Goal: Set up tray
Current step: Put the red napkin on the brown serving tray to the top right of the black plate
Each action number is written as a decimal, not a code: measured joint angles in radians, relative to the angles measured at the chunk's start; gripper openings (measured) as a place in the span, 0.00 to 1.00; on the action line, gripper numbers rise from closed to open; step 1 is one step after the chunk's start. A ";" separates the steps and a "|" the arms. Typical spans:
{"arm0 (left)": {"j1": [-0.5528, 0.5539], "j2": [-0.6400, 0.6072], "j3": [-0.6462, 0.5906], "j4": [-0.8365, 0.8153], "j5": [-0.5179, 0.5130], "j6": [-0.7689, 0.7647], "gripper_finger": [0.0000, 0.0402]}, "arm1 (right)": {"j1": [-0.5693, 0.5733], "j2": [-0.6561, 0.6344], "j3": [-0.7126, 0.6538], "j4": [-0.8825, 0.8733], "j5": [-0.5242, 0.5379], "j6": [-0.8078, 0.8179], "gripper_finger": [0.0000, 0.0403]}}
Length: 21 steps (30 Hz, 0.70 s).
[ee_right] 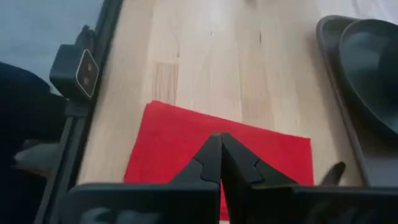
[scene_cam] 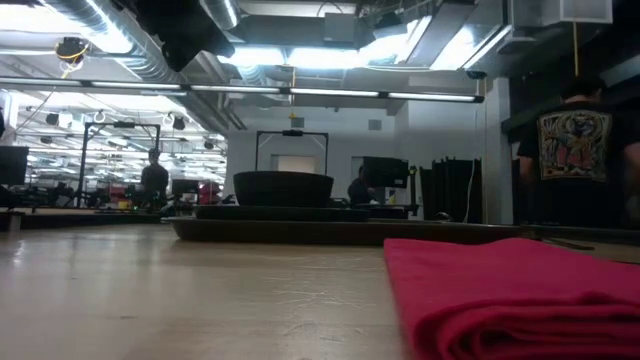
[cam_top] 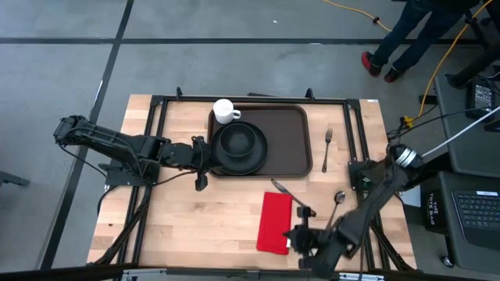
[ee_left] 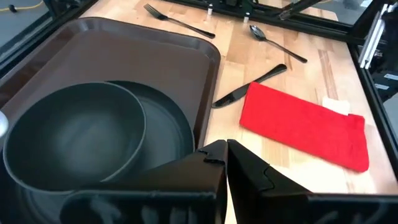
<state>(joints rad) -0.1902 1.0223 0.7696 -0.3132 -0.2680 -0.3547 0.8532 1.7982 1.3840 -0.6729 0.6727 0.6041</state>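
Observation:
The dark brown tray (cam_top: 293, 144) (ee_left: 155, 56) (scene_cam: 300, 230) lies flat at the table's far middle. On its left half sits a round black plate (cam_top: 255, 161) (ee_left: 168, 124) with a black bowl (cam_top: 237, 140) (ee_left: 74, 137) on it. A white mug (cam_top: 225, 111) stands at the tray's far left corner. My left gripper (cam_top: 205, 152) (ee_left: 225, 146) is shut, at the tray's left rim beside the plate. My right gripper (cam_top: 295, 234) (ee_right: 221, 138) is shut, at the right edge of the red folded napkin (cam_top: 273, 222) (ee_right: 174, 143) (ee_left: 305, 127) (scene_cam: 520, 290). The low view shows neither gripper at table height.
A fork (cam_top: 327, 148) (ee_left: 177, 22) lies on the wood to the right of the tray. A knife (cam_top: 281, 190) (ee_left: 249, 84) lies between tray and napkin, and a spoon to the right of the napkin. Bare wood spreads over the near left. A person stands on the floor beyond the far right corner.

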 joint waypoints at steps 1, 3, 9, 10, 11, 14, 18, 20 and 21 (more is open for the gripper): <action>0.000 0.000 0.000 0.000 0.000 0.000 0.01 | 0.005 0.034 0.059 -0.060 0.002 0.012 0.01; 0.000 0.000 0.000 0.000 0.000 0.000 0.01 | 0.009 0.104 0.169 -0.183 0.003 0.042 0.01; 0.000 0.000 0.000 0.002 -0.001 0.024 0.01 | 0.009 0.271 0.414 -0.451 -0.066 0.183 0.01; 0.000 0.000 0.000 0.002 0.000 0.042 0.01 | 0.009 0.293 0.441 -0.471 -0.085 0.201 0.02; 0.000 0.000 0.000 0.003 -0.001 0.060 0.01 | 0.008 0.312 0.461 -0.490 -0.101 0.212 0.02; 0.000 0.001 0.000 0.003 0.000 0.121 0.01 | 0.008 0.359 0.516 -0.527 -0.150 0.230 0.03; 0.000 0.001 0.000 0.003 -0.001 0.201 0.00 | 0.008 0.395 0.541 -0.530 -0.178 0.241 0.04; 0.000 0.001 0.000 0.003 -0.001 0.228 0.00 | 0.008 0.404 0.544 -0.531 -0.179 0.286 0.04; 0.000 0.001 0.000 0.003 -0.002 0.230 0.01 | 0.007 0.408 0.547 -0.531 -0.182 0.310 0.04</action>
<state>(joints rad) -0.1902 1.0229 0.7696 -0.3099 -0.2699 -0.1247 0.8604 2.2061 1.9307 -1.2037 0.4903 0.9141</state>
